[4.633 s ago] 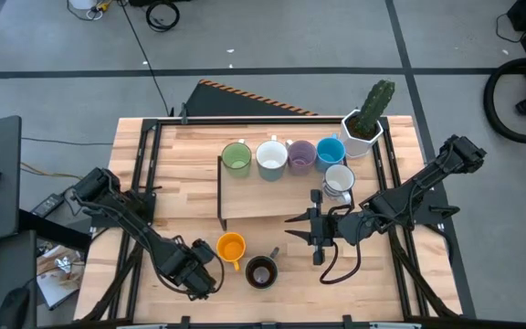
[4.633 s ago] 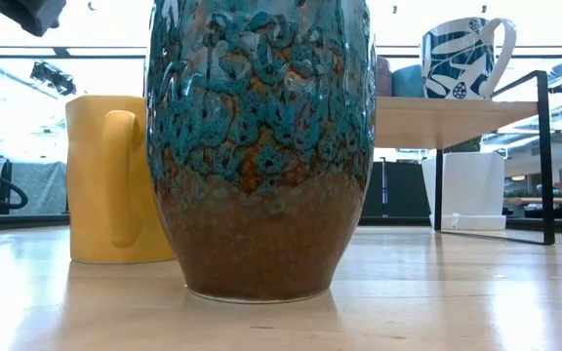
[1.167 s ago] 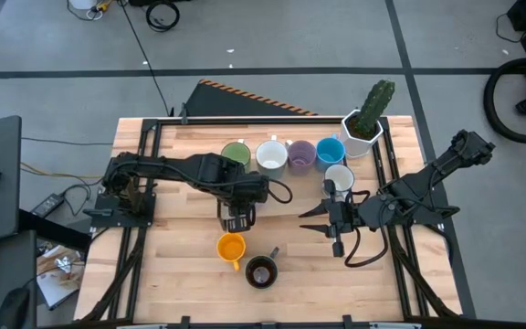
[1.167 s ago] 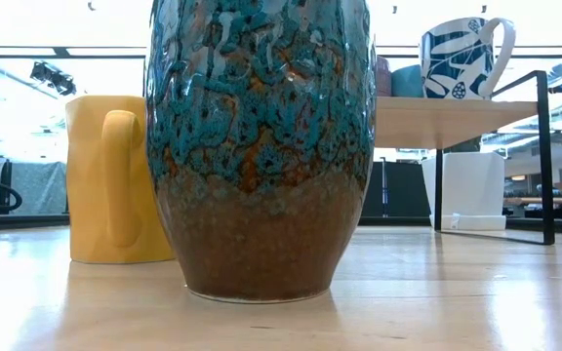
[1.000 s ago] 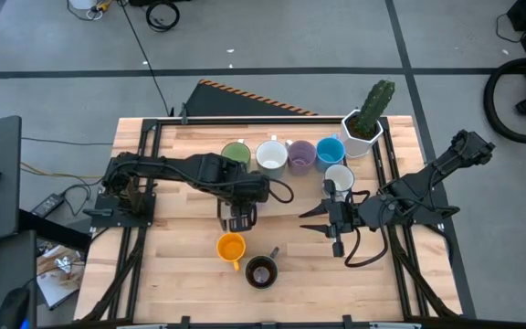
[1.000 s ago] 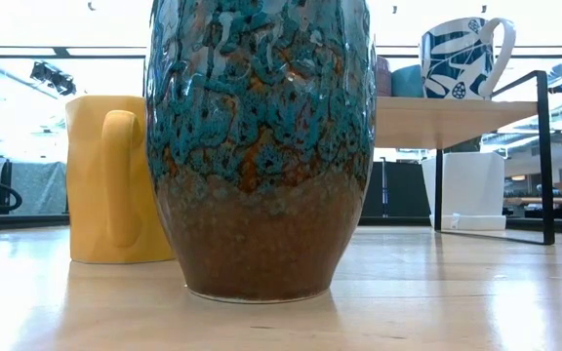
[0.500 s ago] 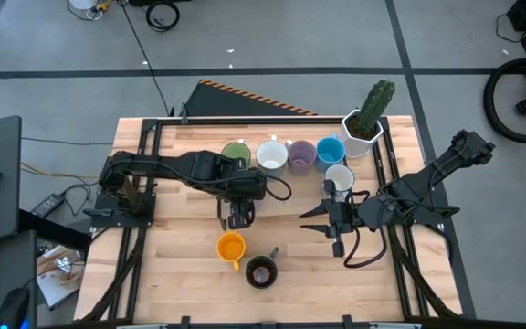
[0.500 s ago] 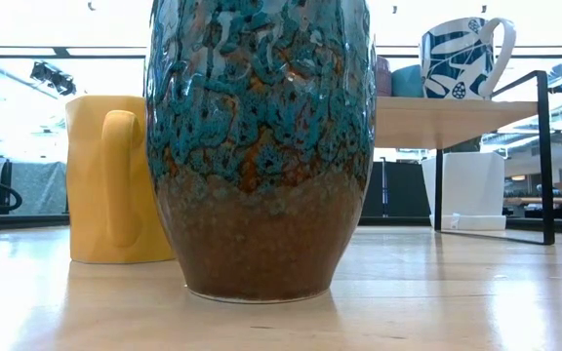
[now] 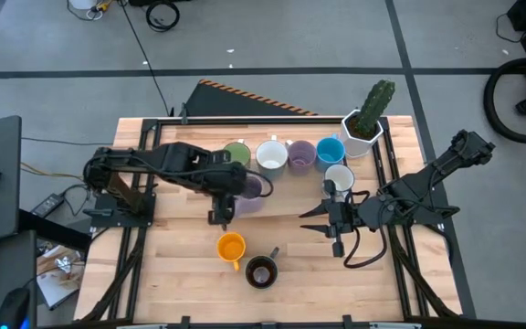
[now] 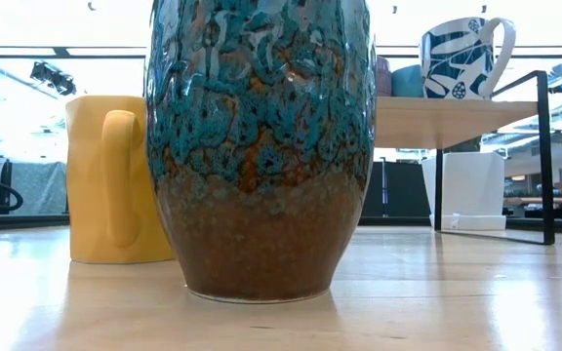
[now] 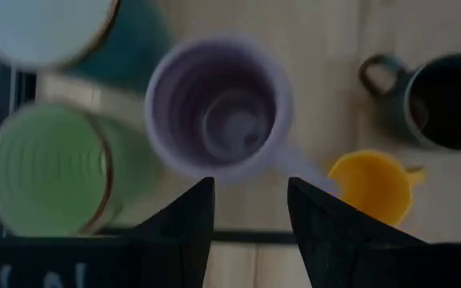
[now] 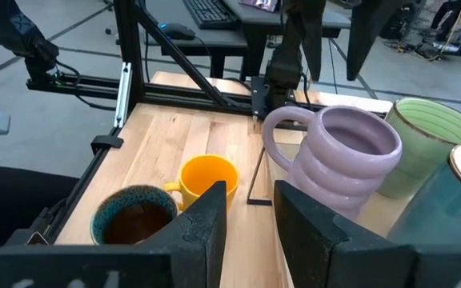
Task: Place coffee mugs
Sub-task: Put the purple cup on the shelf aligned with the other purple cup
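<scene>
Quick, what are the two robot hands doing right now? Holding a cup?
Left gripper: open, empty, beside the lavender mug on the shelf.
Right gripper: open, holding nothing, hanging above the table.

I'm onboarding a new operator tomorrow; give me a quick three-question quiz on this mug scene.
1. How many mugs stand on the table, off the shelf?
2. True or false: the left gripper grips the lavender mug beside it.
3. Which colour mug stands nearest the cactus pot?
Key: 1. Two: the orange mug and the dark brown mug. 2. False; it is open, off the mug. 3. The blue mug. Right gripper waits open before the shelf.
</scene>
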You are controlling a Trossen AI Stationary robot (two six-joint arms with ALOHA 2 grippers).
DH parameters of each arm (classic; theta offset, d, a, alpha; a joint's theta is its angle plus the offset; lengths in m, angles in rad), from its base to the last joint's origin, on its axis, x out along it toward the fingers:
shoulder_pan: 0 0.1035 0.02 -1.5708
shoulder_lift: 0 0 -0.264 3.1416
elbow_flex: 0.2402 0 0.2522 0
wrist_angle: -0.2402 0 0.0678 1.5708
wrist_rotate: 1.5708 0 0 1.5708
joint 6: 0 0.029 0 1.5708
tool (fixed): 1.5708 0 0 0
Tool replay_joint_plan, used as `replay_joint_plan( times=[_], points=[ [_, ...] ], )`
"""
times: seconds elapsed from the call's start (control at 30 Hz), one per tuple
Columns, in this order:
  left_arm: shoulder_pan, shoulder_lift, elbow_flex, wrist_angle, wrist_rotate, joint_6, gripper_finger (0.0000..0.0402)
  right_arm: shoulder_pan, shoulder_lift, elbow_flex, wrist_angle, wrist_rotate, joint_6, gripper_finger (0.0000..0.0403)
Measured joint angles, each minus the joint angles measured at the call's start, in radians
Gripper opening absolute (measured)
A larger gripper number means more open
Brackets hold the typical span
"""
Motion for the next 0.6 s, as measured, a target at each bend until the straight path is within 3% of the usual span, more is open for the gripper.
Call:
replay_joint_plan(
  times=[0.23,0.4,0.6],
  points=[
    [-0.051,-0.025,-0.136,-0.040,-0.022,-0.076,0.0165,0.000,0.000,0.000,0.004,0.000,0.000,0.0112],
    [-0.088,-0.052,-0.248,0.043,-0.015,-0.112,0.0165,0.000,0.000,0.000,0.009,0.000,0.000,0.0112],
    [-0.106,-0.048,-0.270,0.133,0.045,-0.115,0.0165,0.000,0.000,0.000,0.014,-0.001,0.000,0.0112]
  ],
)
